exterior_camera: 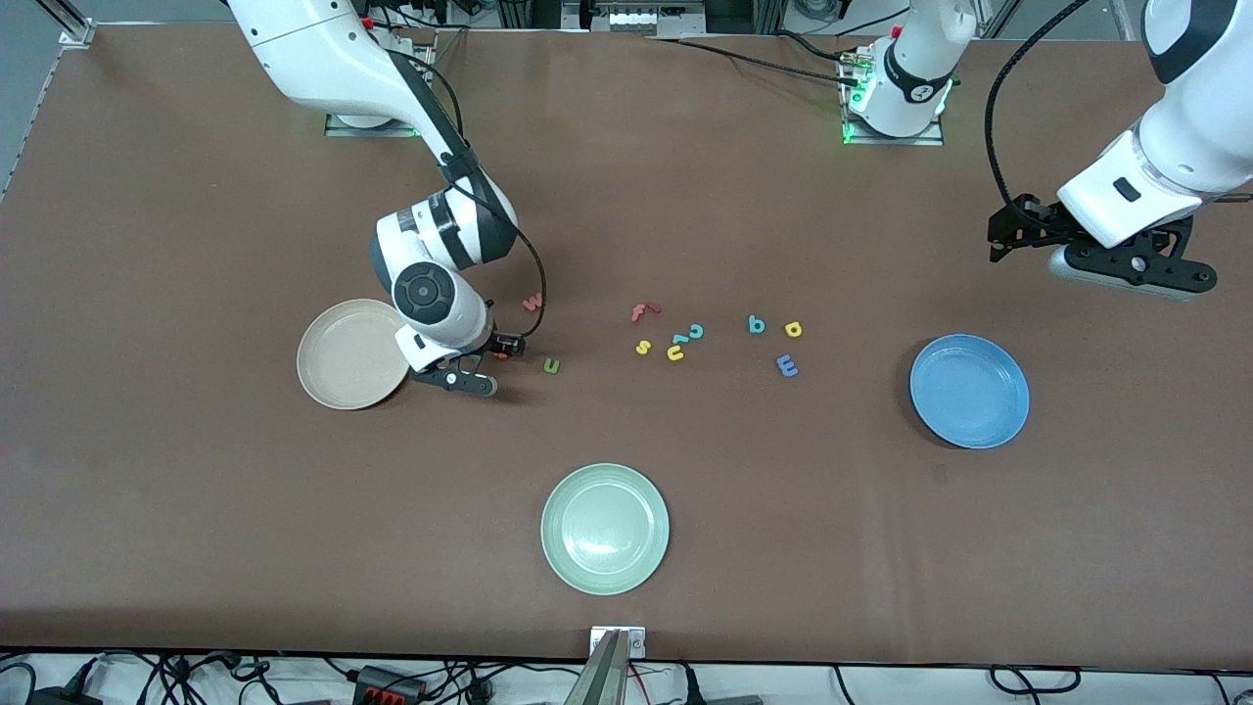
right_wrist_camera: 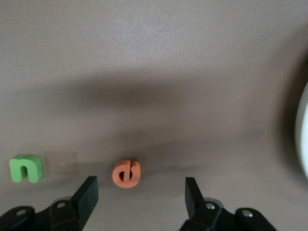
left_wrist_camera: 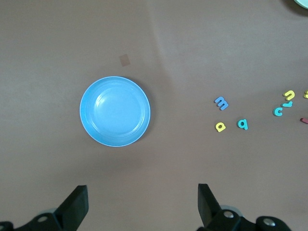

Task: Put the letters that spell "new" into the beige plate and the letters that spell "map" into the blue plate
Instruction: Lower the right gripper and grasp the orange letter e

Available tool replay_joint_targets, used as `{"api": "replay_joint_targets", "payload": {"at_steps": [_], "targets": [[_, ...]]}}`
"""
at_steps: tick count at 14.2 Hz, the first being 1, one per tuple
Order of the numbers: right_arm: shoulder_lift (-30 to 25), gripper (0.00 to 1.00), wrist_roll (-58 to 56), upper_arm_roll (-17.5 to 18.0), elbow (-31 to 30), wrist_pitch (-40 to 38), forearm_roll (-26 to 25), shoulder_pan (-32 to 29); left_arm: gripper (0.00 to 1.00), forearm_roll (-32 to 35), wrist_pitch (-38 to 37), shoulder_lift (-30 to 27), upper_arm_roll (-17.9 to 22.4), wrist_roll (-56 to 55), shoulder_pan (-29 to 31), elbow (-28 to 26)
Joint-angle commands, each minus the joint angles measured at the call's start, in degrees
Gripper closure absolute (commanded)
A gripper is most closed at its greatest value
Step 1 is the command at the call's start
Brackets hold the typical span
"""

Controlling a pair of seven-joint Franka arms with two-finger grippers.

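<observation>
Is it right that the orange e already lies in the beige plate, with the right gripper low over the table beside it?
No. The orange e lies on the table between the right gripper's open fingers, beside the beige plate, as the right wrist view shows.

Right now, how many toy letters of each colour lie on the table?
Yellow: 3 (yellow s, yellow u, yellow p)
Teal: 3 (teal a, teal c, small teal piece touching the u)
Red or pink: 3 (red f, dark red letter beside it, pink w)
Orange: 1 (orange e)
Green: 1 (green n)
Blue: 1 (blue m)
Total: 12
</observation>
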Motion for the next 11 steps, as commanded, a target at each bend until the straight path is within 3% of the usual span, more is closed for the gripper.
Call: {"api": "replay_joint_targets", "payload": {"at_steps": [1, 7, 11], "targets": [[1.8, 0.25, 2.9, -0.5, 0.9, 1.9, 0.8, 1.3, 0.00, -1.3, -1.2, 0.4, 0.1, 0.5, -0.2, 1.4], [2.8, 0.31, 3.6, -0.5, 0.9, 2.9, 0.9, 1.7, 0.00, -1.3, -1.3, 0.4, 0.0, 0.5, -0.2, 1.4], [2.9, 0.53, 3.5, -0.5, 0.9, 3.4, 0.9, 1.7, 0.00, -1.2, -1.3, 0.7, -0.4, 0.8, -0.5, 1.4]]}}
